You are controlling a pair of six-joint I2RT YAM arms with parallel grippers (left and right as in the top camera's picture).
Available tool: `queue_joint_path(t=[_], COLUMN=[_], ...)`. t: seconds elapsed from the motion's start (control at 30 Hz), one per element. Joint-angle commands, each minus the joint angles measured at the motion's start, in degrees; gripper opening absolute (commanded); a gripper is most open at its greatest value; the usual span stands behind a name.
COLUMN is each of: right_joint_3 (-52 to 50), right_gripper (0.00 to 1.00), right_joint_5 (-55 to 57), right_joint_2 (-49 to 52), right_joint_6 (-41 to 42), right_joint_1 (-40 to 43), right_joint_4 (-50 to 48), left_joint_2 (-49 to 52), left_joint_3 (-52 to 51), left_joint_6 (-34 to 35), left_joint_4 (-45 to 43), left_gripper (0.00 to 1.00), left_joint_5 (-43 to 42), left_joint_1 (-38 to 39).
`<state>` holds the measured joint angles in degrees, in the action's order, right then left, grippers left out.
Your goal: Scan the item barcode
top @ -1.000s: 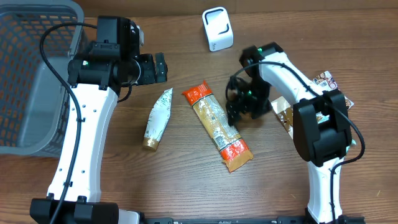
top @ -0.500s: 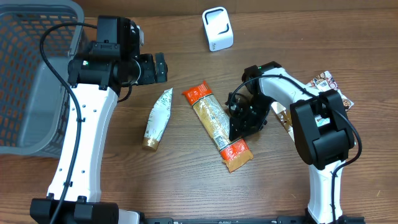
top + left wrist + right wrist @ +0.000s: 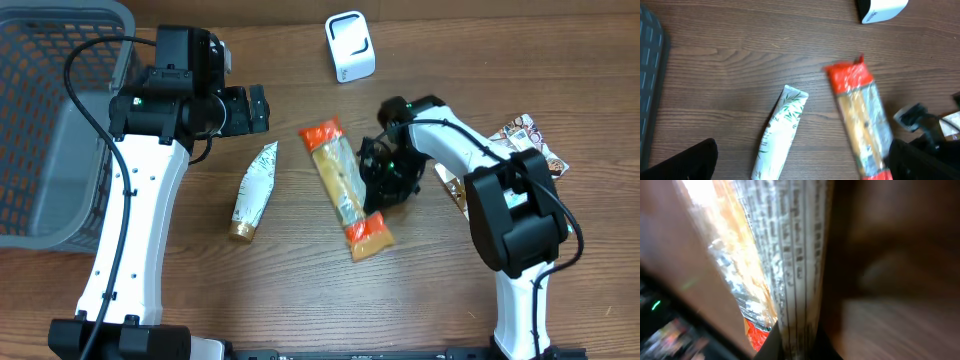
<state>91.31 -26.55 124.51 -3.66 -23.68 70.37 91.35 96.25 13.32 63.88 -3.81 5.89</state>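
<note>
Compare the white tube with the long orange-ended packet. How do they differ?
The tube is white with a tan cap; the packet is clear with orange ends. The tube is shorter, the packet longer. The tube lies untouched; the packet is pinched by the right tool. Both are long, slim packages.

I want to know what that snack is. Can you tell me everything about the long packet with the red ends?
The long packet is a crinkly plastic wrapper with red-orange ends and a see-through middle. Tan food shows inside, and there is small printed writing. It sits slanted in the middle of the wooden table, to the right of the white tube. The right gripper is shut on its side edge near the lower end. Whether it is lifted off the table is unclear.
</note>
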Motion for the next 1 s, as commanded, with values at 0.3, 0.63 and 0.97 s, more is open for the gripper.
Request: queue_joint_path(t=[0.3, 0.63, 0.97], right_joint_3=[2.8, 2.5, 5.8], right_gripper=[0.04, 0.66, 0.75], right_joint_5=[49.0, 45.1, 39.9], right_joint_2=[-9.7, -6.0, -6.0], right_joint_6=[24.7, 25.1, 18.4], right_joint_1=[-17.0, -20.0, -17.1], right_joint_4=[2.0, -0.7, -0.9], left_joint_2=[-0.7, -0.7, -0.7], left_joint_3=[1.0, 1.0, 1.0], left_joint_6=[-0.9, -0.9, -0.9], left_joint_4=[0.0, 0.0, 0.0], left_gripper=[1.00, 0.99, 1.00], left_joint_5=[0.2, 0.2, 0.2], left_joint_1=[0.1, 0.1, 0.1])
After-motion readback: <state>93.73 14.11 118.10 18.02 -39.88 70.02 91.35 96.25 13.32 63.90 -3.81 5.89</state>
